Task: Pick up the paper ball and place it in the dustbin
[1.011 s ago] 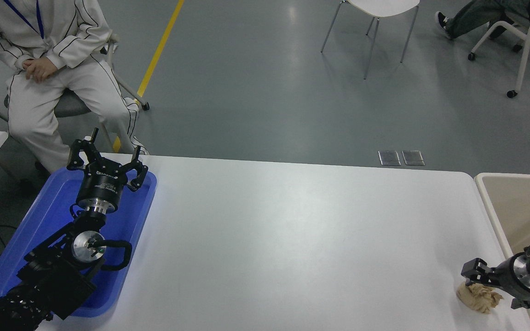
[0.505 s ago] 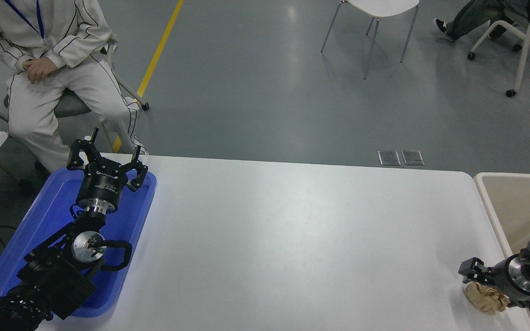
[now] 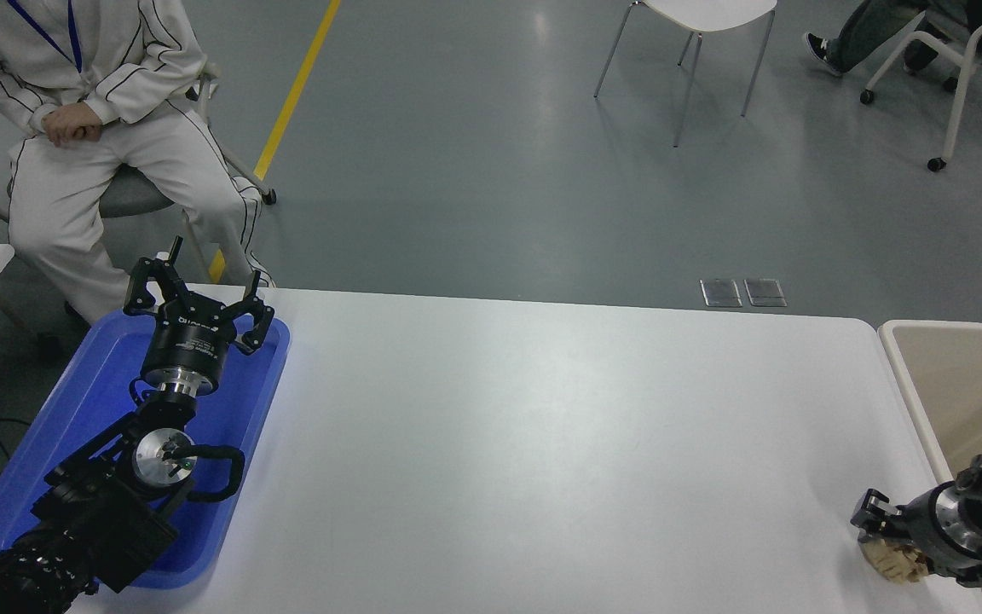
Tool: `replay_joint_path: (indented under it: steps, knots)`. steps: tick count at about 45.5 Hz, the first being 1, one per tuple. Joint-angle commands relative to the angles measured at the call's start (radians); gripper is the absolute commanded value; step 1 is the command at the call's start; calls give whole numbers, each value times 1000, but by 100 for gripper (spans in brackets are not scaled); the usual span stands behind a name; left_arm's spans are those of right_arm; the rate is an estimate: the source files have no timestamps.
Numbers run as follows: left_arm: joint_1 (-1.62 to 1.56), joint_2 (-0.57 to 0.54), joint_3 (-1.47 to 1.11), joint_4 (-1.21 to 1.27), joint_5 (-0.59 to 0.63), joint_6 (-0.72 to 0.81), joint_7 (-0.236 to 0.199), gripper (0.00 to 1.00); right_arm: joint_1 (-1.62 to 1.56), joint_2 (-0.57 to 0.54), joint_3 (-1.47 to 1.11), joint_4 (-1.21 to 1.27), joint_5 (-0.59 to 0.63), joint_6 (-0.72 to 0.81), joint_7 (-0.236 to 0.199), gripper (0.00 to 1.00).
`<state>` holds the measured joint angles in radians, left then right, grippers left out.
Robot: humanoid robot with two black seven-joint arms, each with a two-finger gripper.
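Closing around the paper ball, the right hand now covers most of it, where a second ago the wad lay largely exposed beneath the fingers; its fingers grip the ball against the desk near the near right corner. By my judgement the grasp is about made, and lifting comes next. The dustbin stands just beside the desk's right edge, its pale rim close to the hand, so the carry looks short but must clear that rim. The left hand rests parked, fingers spread, over the blue tray at the left edge.
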<state>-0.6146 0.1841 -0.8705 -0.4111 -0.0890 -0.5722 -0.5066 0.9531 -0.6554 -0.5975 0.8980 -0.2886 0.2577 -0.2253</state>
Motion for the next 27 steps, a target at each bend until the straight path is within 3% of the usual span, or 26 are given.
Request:
replay_joint_path:
  steps: [1, 16, 27]
  knots:
    - [-1, 0, 1, 0, 0, 0, -1, 100, -11, -10, 4, 4, 86, 5, 0, 0]
    - [-1, 0, 1, 0, 0, 0, 0, 100, 47, -90, -45, 102, 66, 11, 0, 0]
    - [-1, 0, 1, 0, 0, 0, 0, 100, 329, -127, -278, 304, 17, 118, 1, 0]
